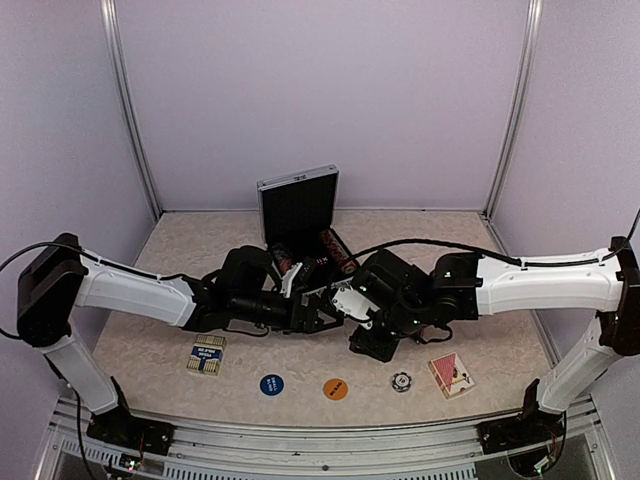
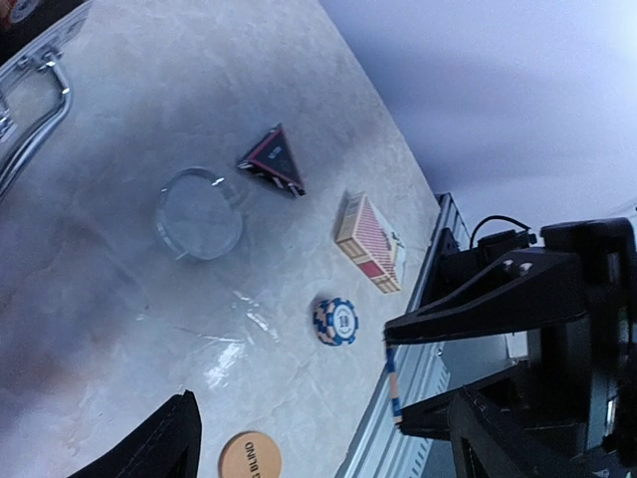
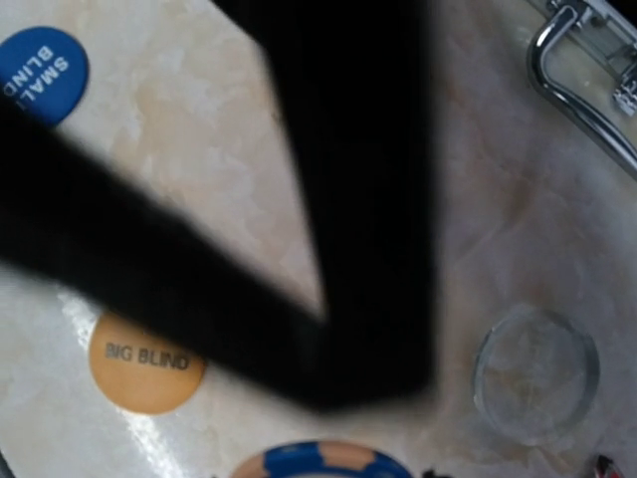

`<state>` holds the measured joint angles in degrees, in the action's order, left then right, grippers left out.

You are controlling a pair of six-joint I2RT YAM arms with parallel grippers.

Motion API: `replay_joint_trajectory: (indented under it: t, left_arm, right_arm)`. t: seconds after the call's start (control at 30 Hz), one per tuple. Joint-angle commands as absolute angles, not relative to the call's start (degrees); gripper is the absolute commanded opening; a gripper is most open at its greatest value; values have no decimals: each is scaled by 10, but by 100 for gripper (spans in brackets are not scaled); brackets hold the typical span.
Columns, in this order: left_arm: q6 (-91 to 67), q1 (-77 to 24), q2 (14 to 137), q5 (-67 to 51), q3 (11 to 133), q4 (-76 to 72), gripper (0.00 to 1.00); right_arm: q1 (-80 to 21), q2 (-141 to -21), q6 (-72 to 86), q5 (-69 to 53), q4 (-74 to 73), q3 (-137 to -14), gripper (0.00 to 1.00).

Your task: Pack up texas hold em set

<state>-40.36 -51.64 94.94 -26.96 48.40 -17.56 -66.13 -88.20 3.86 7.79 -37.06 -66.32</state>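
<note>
On table [image 3: 199,149], blue disc [image 3: 40,72] "SMALL BLIND", orange disc [image 3: 144,363] "BIG BLIND"

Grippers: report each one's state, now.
Left gripper: open.
Right gripper: closed on a poker chip.

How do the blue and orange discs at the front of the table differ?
The blue disc reads SMALL BLIND, the orange disc BIG BLIND. The blue disc's lettering is white, the orange disc's dark. Both are round and lie flat on the table.
</note>
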Motion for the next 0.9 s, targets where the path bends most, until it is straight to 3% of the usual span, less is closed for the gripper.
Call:
replay_joint_trajectory:
  t: [0.0,0.43,0.87]
  left_arm:
    - [-407,-528,968,-327,510,-250,84]
    - [-408,-545,1007,-347,531,-257,72]
    - [-424,-551,1030,-366,528,-287,53]
  right_arm:
    - [-669,-865,35,82,-362,-663,39]
    - [-672,-861,34,92,-359,-669,39]
    - [-672,-855,35,90,-359,-669,39]
